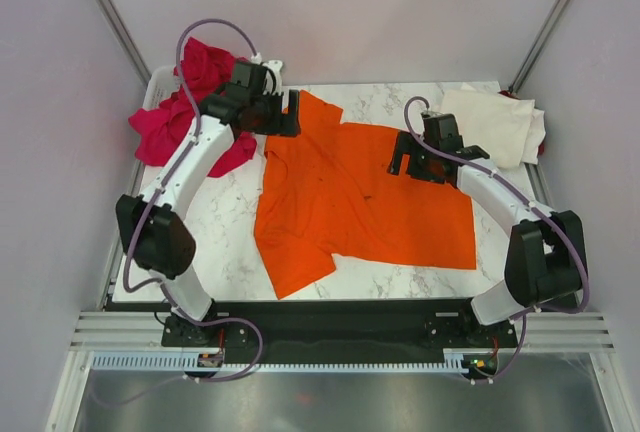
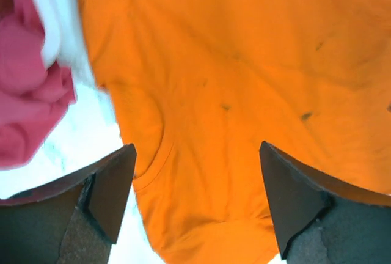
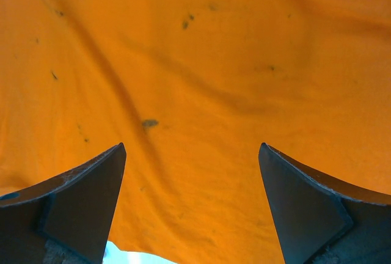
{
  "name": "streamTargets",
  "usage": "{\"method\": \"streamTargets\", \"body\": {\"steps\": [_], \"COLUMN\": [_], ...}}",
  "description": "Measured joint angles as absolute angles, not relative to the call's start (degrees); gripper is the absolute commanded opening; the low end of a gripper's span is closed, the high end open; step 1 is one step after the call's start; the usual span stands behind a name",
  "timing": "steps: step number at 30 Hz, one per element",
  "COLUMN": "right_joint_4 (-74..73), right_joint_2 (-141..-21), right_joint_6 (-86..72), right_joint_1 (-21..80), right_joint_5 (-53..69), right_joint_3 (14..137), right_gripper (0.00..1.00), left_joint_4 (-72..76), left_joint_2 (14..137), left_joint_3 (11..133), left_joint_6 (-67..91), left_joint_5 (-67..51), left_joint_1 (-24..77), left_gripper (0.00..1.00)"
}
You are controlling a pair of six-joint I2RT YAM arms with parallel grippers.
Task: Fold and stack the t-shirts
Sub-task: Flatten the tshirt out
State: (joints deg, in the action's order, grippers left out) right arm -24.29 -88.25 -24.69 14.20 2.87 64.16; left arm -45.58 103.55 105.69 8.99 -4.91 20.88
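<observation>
On the bench (image 1: 230, 242) the orange t-shirt (image 1: 350, 202) lies unfolded under the left fingers (image 2: 113, 184) and right fingers (image 3: 91, 197), both released, while pink t-shirts (image 1: 165, 127) wait far left and a cream t-shirt (image 1: 495, 122) seems folded far right.

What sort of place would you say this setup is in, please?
Probably a robot test cell in a lab, not a home. Plain walls with metal posts enclose a marble-look table. The left arm and right arm are bolted by a rail at the table's near edge.

Left arm (image 1: 192, 164) hides part of the pink shirts (image 1: 158, 132)
</observation>
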Motion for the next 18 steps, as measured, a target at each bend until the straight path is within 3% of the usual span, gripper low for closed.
{"method": "streamTargets", "body": {"steps": [6, 11, 18], "right_joint_4": [-24.29, -24.49, -24.16], "right_joint_2": [-86.83, -85.41, -82.91], "right_joint_6": [-24.58, -24.16, -23.88], "right_joint_1": [14.81, 14.92, 14.96], "right_joint_5": [3.03, 3.05, 3.07], "right_joint_3": [59.72, 56.99, 54.74], "right_gripper": [0.98, 0.98, 0.98], "left_joint_4": [-36.16, -32.69, -22.31], "left_joint_2": [93.54, 93.03, 88.12], "left_joint_3": [75.22, 61.73, 53.28], "left_joint_6": [13.63, 17.93, 24.05], "left_joint_5": [-4.86, -4.71, -4.69], "left_joint_1": [16.1, 11.79, 9.52], "left_gripper": [0.66, 0.45, 0.4]}}
